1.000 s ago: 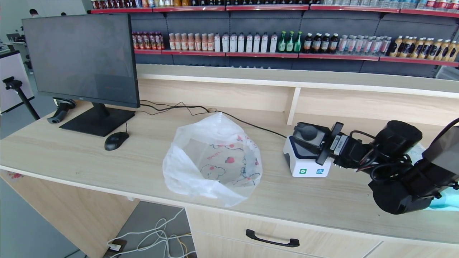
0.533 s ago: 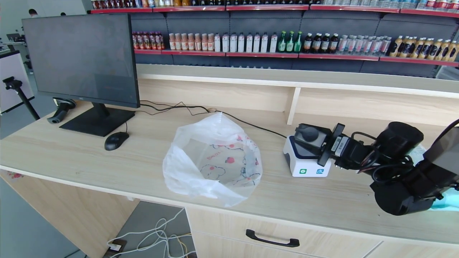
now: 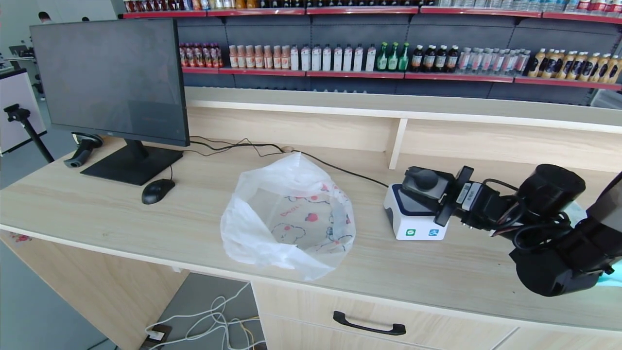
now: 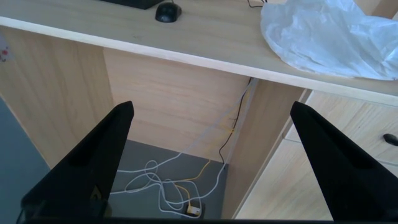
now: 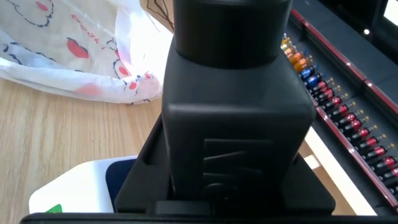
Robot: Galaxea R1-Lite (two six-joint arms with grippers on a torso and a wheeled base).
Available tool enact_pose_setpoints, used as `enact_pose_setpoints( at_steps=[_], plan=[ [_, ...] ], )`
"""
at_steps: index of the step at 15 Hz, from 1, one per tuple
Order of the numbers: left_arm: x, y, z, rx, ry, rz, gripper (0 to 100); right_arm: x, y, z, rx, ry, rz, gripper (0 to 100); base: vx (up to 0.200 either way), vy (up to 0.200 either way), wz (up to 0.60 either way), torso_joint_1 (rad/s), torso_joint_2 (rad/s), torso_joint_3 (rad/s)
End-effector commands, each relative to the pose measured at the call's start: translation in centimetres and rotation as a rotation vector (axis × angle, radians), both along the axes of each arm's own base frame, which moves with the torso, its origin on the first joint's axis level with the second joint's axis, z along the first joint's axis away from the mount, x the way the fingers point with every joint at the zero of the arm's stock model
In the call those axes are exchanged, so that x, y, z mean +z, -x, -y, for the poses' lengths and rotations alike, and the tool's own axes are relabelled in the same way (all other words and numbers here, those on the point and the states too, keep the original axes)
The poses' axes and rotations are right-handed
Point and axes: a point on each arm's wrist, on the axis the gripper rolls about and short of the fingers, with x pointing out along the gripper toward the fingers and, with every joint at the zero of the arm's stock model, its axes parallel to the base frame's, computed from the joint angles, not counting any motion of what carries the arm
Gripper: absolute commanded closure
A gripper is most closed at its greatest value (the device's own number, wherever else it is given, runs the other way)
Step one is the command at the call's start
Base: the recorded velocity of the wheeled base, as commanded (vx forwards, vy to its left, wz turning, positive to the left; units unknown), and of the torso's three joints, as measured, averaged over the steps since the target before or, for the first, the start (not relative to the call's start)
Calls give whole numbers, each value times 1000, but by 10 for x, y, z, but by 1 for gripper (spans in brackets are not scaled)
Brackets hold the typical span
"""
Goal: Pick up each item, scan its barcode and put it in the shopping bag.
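Observation:
The white plastic shopping bag [image 3: 286,218] with cartoon print lies open on the middle of the wooden counter [image 3: 146,218]. To its right stands a white scanner [image 3: 413,228]. Just above the scanner hangs a boxy black item with a round cap [image 3: 423,182], and my right gripper [image 3: 440,194] is shut on it. The right wrist view has that black item [image 5: 230,124] close up, the scanner base [image 5: 68,193] beneath it and the bag [image 5: 62,50] beyond. My left gripper [image 4: 211,162] is open and empty, low in front of the counter, with the bag [image 4: 329,34] above it.
A monitor [image 3: 109,78], a mouse [image 3: 158,190] and a handheld scanner [image 3: 82,148] occupy the counter's left. Cables [image 3: 233,146] run behind the bag. A teal packet [image 3: 611,278] lies under my right arm. Bottle shelves [image 3: 388,58] line the back. Wires [image 4: 180,186] lie on the floor.
My right arm has shifted slightly to the right, carrying the black item with it over the scanner. The bag and scanner have stayed put.

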Motion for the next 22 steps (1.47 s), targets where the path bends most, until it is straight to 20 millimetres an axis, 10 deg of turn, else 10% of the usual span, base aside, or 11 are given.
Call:
enact_pose_setpoints(
  at_steps=[1,9,22],
  plan=[
    [0,0,0,1,3,0,0,14,7,-3,11,-11,32,100,0,0,0,0,0,0],
    [0,0,0,1,6,-3,0,49,52,-52,-75,-343,-166,100,0,0,0,0,0,0],
    [-1,0,0,1,5,-6,0,42,98,-24,-445,-884,-475,100,-31,0,0,1,0,0]
  ],
)
